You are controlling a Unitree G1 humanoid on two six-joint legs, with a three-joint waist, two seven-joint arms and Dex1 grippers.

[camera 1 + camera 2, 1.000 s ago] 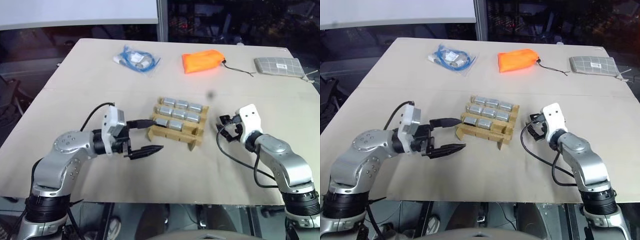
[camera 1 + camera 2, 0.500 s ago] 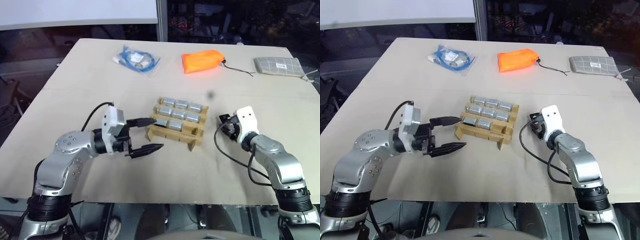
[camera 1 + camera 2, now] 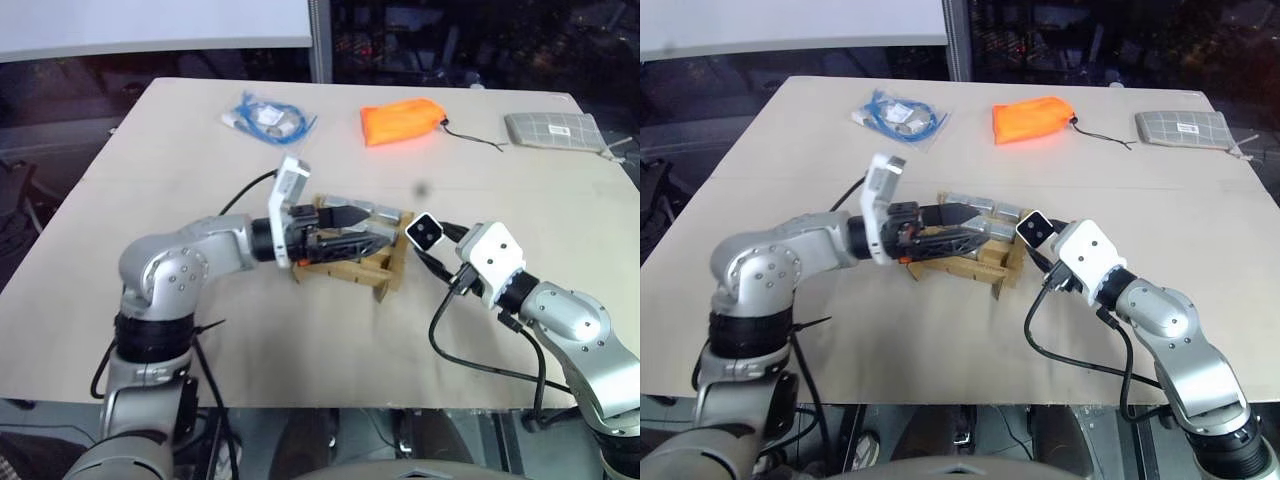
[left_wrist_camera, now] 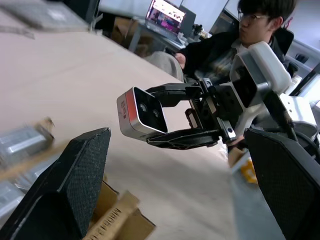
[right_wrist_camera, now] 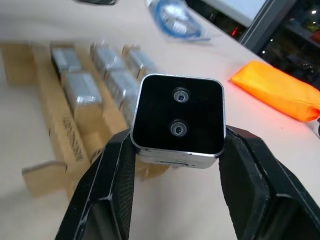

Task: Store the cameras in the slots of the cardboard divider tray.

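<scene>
1. We see the right gripper [image 5: 175,150], empty and open a second ago, now clenched on a small boxy silver-grey camera [image 5: 177,117] with a black two-lens face, lifted just right of the tan cardboard divider tray [image 3: 392,275].
2. Our left gripper [image 3: 345,228] has swung in from the tray's left and now hangs over the tray, its fingers spread wide and empty, facing the held camera.
3. We judge a handover or a direct slotting comes next.
4. The far slots hold silver-grey cameras [image 3: 385,212]; the near row's right-end slot looks open.
5. Table room lies wide on the near side and right; the orange fabric pouch [image 3: 402,120] sits well apart.
</scene>
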